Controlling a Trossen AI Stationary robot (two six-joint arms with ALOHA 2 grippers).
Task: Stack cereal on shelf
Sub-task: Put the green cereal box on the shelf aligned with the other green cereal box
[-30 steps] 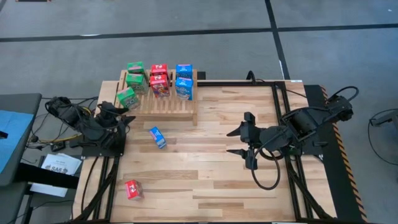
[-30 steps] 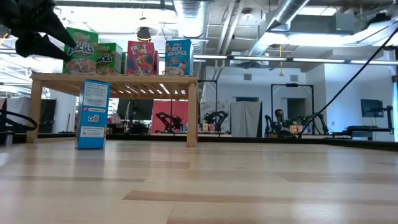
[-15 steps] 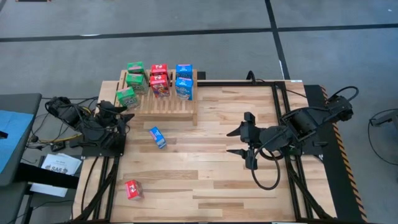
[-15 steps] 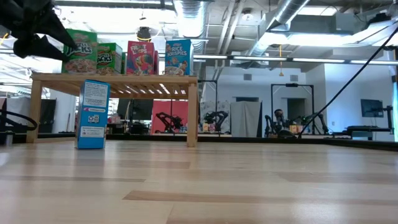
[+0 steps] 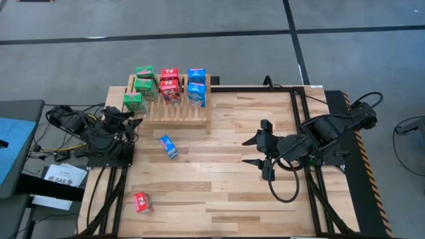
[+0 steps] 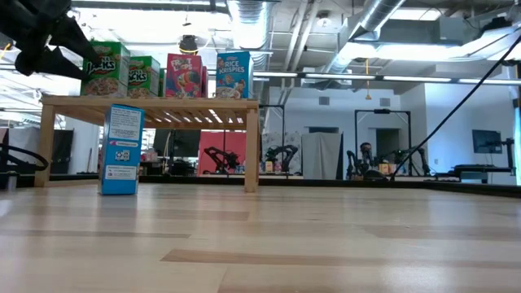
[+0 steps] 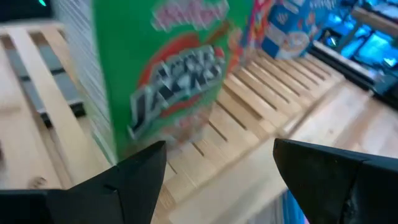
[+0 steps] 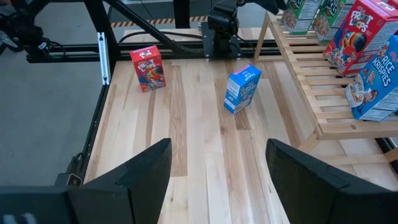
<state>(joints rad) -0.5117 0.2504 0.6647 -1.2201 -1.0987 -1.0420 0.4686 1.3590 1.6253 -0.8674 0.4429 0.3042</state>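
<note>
High view: the plank table [image 5: 219,192] carries the slatted shelf [image 5: 178,109] at its far left corner, with seven cereal boxes on it. The right gripper [image 5: 259,159] hangs over the table's right half, jaws spread wide and empty. The left gripper [image 5: 129,118] sits at the shelf's left end, jaws parted in front of a green box [image 5: 133,101] on the shelf. A blue box [image 5: 169,146] stands just before the shelf; a red box [image 5: 141,202] sits near the front left corner.
</note>
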